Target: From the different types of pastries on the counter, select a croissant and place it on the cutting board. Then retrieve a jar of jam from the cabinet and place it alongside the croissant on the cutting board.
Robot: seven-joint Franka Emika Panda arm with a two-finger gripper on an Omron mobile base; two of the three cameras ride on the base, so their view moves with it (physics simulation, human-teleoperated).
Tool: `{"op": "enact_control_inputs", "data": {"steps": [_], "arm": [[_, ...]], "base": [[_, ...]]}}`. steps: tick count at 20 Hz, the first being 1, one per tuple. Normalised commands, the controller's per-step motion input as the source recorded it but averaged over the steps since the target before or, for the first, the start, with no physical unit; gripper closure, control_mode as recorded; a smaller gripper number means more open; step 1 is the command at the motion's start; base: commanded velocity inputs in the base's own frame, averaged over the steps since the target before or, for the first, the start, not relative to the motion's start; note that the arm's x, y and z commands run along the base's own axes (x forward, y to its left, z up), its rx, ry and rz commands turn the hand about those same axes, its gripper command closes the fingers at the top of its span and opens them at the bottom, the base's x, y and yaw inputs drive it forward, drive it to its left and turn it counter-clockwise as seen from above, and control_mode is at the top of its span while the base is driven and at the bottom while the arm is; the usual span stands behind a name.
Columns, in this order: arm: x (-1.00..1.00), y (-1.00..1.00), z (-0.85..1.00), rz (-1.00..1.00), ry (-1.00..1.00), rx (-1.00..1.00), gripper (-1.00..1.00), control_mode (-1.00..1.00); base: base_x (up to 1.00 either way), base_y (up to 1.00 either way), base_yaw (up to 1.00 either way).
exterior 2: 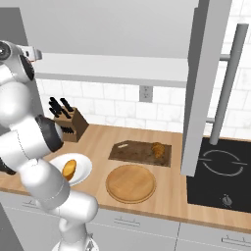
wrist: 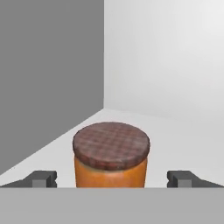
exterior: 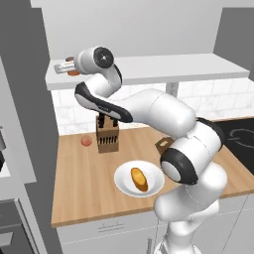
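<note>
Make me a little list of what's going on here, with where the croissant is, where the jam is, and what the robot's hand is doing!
croissant: lying on the cutting board, at its right end
jar of jam: standing upright on the cabinet shelf, orange with a brown lid
hand: open, one fingertip on each side of the jar, not touching it
roll: on the white plate, golden and oval
round wooden plate: beside the cutting board

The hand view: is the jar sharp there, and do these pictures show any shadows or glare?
Hand view: the jar of jam is sharp between the open end effector tips, with flat, even light and no glare. Left base view: soft, slightly blurred render; faint shading beside the knife block. Right base view: no hard shadow around the croissant.
</note>
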Motion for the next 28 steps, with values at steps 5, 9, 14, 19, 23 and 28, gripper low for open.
{"op": "enact_control_inputs", "data": {"steps": [5, 9, 14, 19, 23, 28], "arm": [[0.22, 0.12, -0.04, 0.00, 0.00, 0.00, -1.00, -1.00], [0.17, 0.09, -0.01, 0.00, 0.00, 0.00, -1.00, -1.00], [0.09, 0.07, -0.02, 0.00, 0.00, 0.00, -1.00, -1.00], [0.00, 0.18, -0.07, 0.00, 0.00, 0.00, 1.00, -1.00], [-0.01, 0.00, -0.01, 0.00, 0.00, 0.00, 1.00, -1.00], [-0.19, -0.15, 0.00, 0.00, 0.00, 0.01, 1.00, -1.00]], "base": [[0.00, 0.00, 0.00], [0.00, 0.00, 0.00], [0.00, 0.00, 0.00], [0.00, 0.00, 0.00], [0.00, 0.00, 0.00], [0.00, 0.00, 0.00]]}}
